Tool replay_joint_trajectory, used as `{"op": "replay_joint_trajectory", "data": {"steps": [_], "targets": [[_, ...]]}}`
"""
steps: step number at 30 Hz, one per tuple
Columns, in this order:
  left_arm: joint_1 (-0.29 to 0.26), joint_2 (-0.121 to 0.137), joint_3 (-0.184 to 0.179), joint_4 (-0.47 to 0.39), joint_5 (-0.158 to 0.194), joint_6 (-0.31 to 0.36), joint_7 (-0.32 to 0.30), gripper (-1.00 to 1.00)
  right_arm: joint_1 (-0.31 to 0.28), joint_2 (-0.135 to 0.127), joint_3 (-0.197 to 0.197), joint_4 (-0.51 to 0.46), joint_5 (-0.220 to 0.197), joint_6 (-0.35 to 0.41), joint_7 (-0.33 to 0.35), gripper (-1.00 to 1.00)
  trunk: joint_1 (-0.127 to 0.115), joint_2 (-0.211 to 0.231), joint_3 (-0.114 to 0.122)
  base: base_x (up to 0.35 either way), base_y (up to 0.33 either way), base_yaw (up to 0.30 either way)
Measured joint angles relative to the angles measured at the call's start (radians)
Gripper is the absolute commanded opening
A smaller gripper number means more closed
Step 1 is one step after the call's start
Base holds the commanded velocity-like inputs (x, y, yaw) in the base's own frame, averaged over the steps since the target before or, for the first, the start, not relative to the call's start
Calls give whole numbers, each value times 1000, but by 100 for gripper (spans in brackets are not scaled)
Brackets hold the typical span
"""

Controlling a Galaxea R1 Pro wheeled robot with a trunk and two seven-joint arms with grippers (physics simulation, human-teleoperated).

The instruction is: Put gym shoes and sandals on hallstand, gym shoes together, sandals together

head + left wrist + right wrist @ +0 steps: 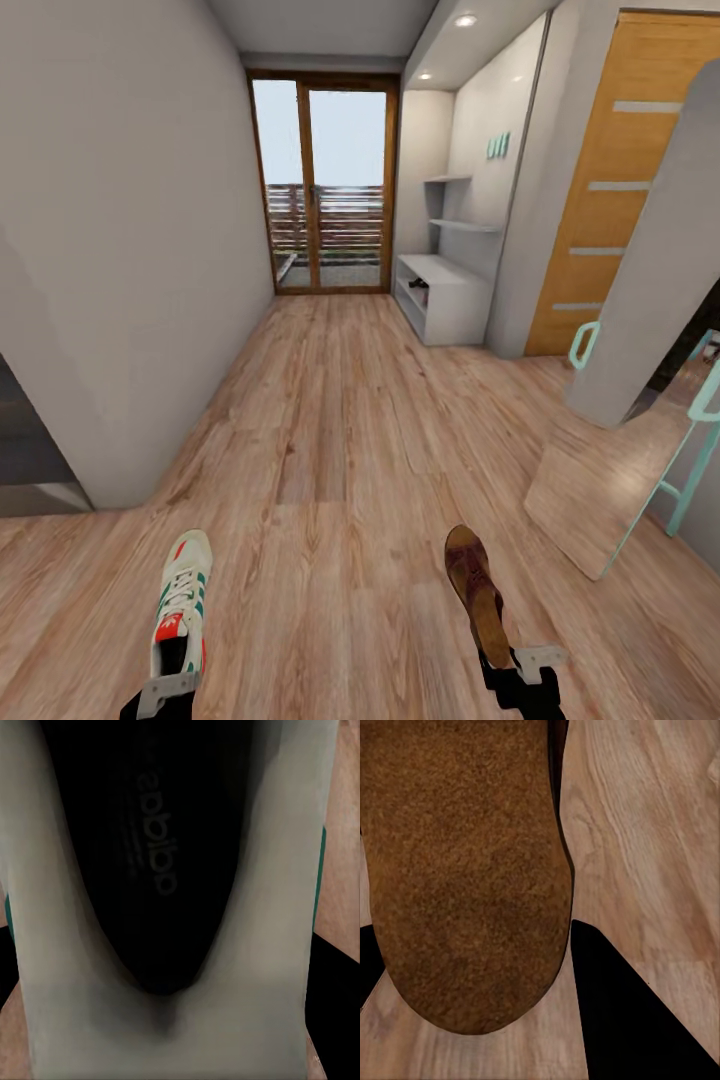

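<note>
The left hand point(165, 693) grips a sneaker point(181, 603) by the heel, toe pointing ahead above the floor point(340, 420); the right hand point(520, 668) likewise grips a sandal point(476, 592) by its heel end. The left wrist view adds the sneaker's dark insole point(150, 847) with lettering, and the right wrist view the sandal's grainy tan footbed point(465, 870). The rack point(445, 295) stands well ahead on the right, by the glass door point(322, 185).

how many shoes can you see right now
2, perhaps more. A white lace-up sneaker with green stripes is held by the left end effector; a brown leather sandal by the right end effector. Something dark on the white hallstand's shelf is too small to identify.
</note>
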Motion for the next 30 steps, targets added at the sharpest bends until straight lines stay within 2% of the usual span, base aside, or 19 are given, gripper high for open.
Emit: {"op": "replay_joint_trajectory", "data": {"steps": [30], "targets": [[0, 0, 0, 0, 0, 0, 0, -100, 0, 0, 0, 0, 0, 0, 0, -100, 0, 0, 0, 337, 1, 0]]}}
